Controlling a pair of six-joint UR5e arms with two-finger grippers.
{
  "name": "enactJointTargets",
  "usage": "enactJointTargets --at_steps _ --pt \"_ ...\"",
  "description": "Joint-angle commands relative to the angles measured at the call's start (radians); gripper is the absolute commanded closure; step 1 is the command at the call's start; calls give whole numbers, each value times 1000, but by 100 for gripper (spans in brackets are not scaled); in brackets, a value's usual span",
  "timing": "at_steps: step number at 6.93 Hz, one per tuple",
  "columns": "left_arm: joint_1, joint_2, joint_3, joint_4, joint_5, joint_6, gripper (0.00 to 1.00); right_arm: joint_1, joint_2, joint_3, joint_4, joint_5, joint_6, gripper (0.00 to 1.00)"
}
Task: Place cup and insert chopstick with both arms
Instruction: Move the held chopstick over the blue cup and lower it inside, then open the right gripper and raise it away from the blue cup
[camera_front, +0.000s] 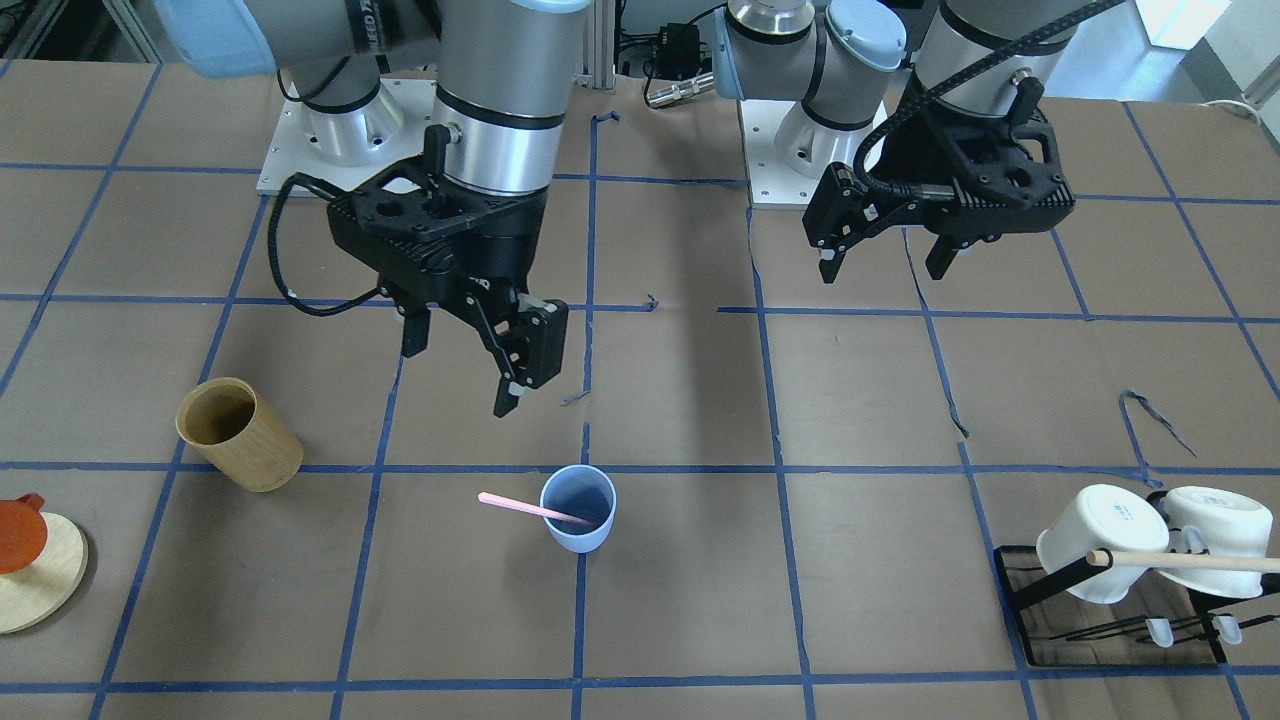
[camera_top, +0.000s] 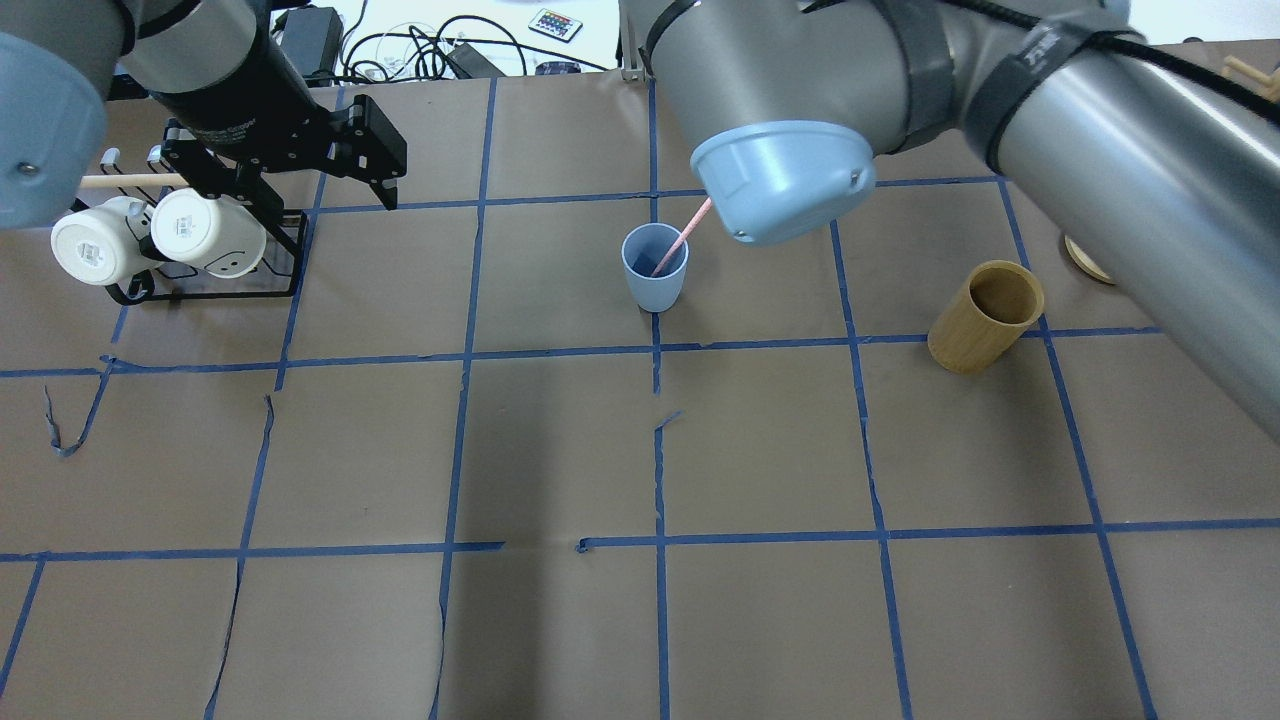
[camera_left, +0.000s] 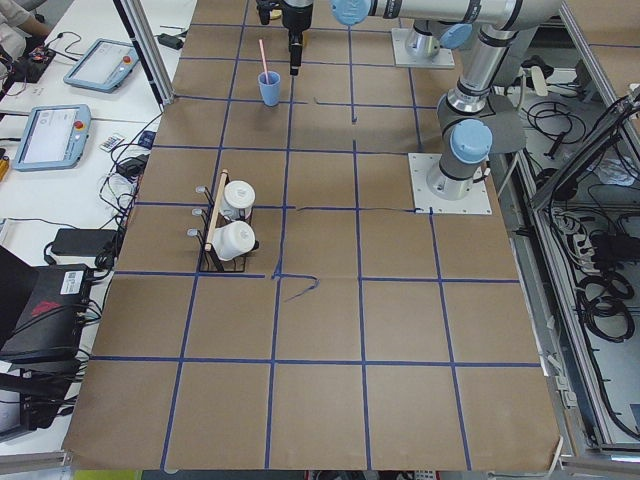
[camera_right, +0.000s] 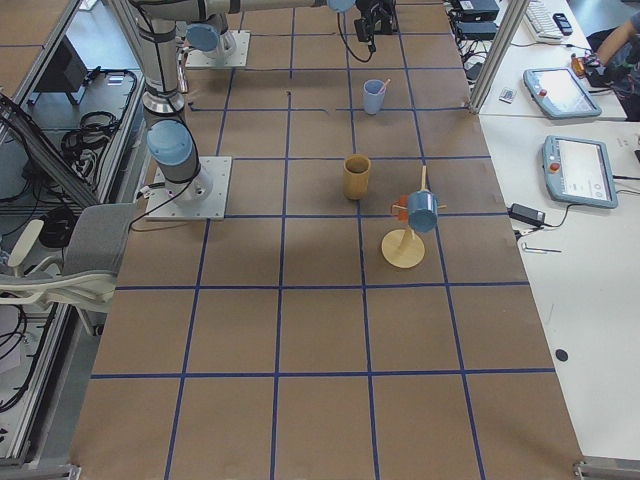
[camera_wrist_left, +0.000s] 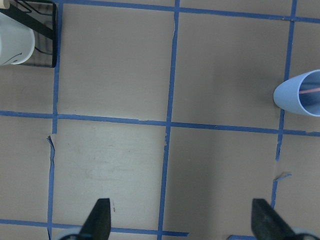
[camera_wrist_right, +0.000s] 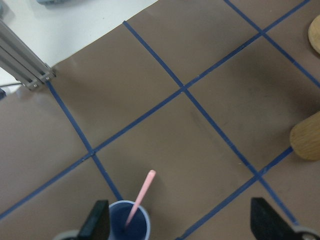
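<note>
A: Where is the cup (camera_front: 578, 522) now?

B: It stands upright near the middle of the table (camera_front: 680, 400), on a line of the blue tape (camera_front: 680, 468). The chopstick (camera_front: 520, 507) is inside it. It leans on the rim, and its upper end points out toward the robot's right side.

A: And the two arms?

B: The right pincer (camera_front: 460, 370) hangs above the table, near the cup, wide open and holding nothing. The left pincer (camera_front: 884, 270) is well apart from the cup, also wide open and empty.

A: What could go wrong from here?

B: I think the leaning stick is the risk. If the right arm goes low or sideways over the cup, it may hit the free end. The cup looks light, so it could tip over.

A: And the surface?

B: Brown paper with a tape grid. Some strips are torn and curl up. A wooden cylinder (camera_front: 240, 433) and white mugs (camera_front: 1098, 540) on a rack (camera_front: 1020, 590) stand far off. Beside the table are tablets (camera_left: 52, 136) and many cables (camera_left: 590, 290).
</note>
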Motion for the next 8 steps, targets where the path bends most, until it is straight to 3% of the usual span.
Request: enactJointTargets --at_steps 1,2,3,4,6,8 --pt "0 1 0 0 1 0 0 -132 -55 -1 213 118 -258 0" --pt "0 2 -1 0 4 0 0 -197 -64 -1 273 242 -285 0" --pt "2 2 0 0 4 0 0 -242 -78 3 319 257 -355 0" --pt "2 2 -1 0 5 0 0 -257 -87 3 408 255 -561 0" --pt "34 10 -1 0 15 46 0 -257 -182 6 551 263 -798 0" --pt "26 4 -4 9 15 40 0 -259 -217 6 606 261 -1030 0"
